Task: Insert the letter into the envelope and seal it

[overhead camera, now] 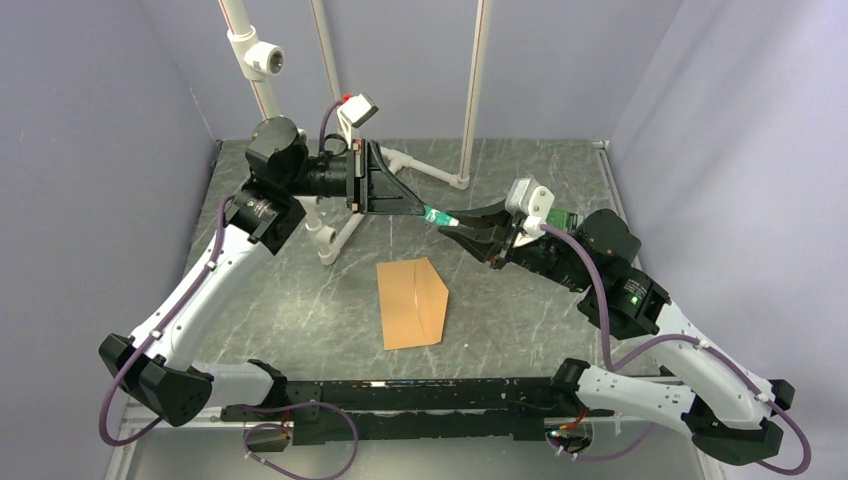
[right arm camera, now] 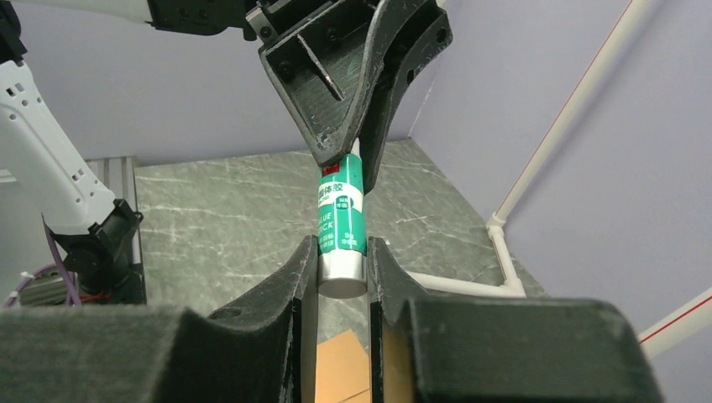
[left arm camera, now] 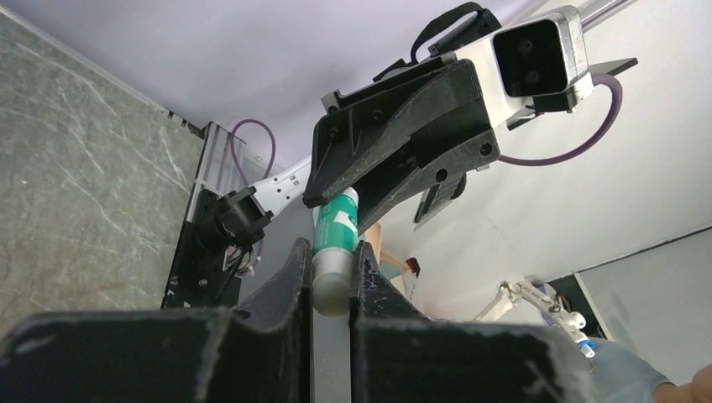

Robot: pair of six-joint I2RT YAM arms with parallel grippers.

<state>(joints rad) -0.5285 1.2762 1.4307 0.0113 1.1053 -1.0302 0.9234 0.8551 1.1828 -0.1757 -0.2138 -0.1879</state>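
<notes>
A green glue stick (overhead camera: 437, 215) hangs in the air between both grippers, above the table's far middle. My left gripper (overhead camera: 422, 210) is shut on its pale cap end (left arm camera: 332, 290). My right gripper (overhead camera: 456, 226) is shut on its silver base end (right arm camera: 342, 273), and the green label (right arm camera: 340, 214) shows in the right wrist view. The kraft-brown envelope (overhead camera: 412, 302) lies flat on the table nearer the arms, with its pointed flap open toward the right. Part of it shows below the right fingers (right arm camera: 340, 369). The letter is not in view.
A white pipe frame (overhead camera: 330, 240) stands on the table behind and left of the envelope, with uprights at the back (overhead camera: 470, 120). Grey walls close in the left, right and back. A black rail (overhead camera: 420, 395) runs along the near edge.
</notes>
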